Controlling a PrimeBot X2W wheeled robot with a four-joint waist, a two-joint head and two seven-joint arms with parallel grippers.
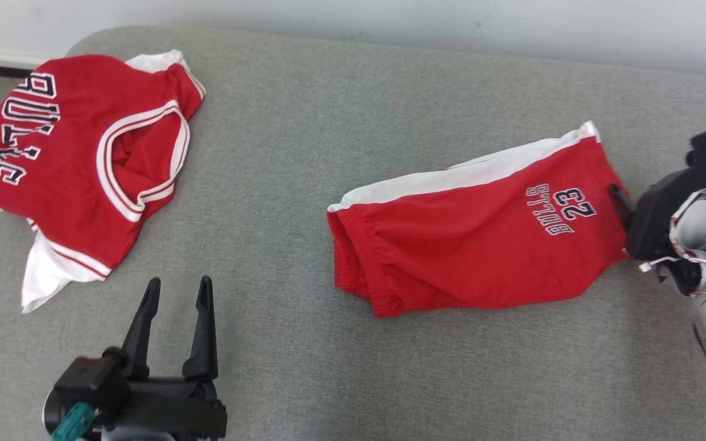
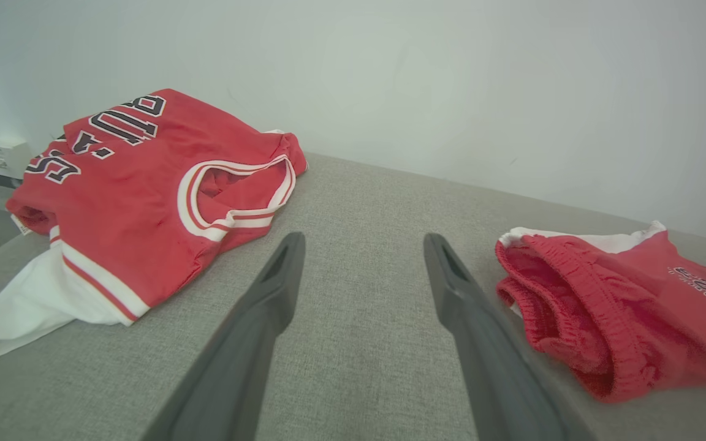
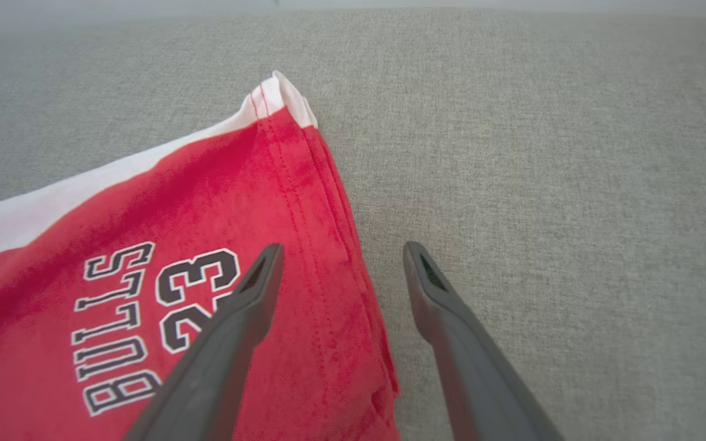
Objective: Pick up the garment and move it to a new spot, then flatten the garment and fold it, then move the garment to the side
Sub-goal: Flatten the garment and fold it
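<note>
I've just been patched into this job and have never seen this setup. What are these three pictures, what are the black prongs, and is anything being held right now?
You are looking through a two-armed robot's cameras. The wide picture comes from its head, looking down on a grey cushion. The other two come from cameras on each wrist, looking along that arm's two dark prongs.

The prongs are pincers. The left pincer hangs open over bare cushion, holding nothing. The right pincer is open too, at the hem end of the red shorts, one prong over the cloth, one over the cushion; it grips nothing.

The shorts lie folded, marked BULLS 23. A red jersey lies crumpled at the far left, with something white sticking out beneath it.
</note>
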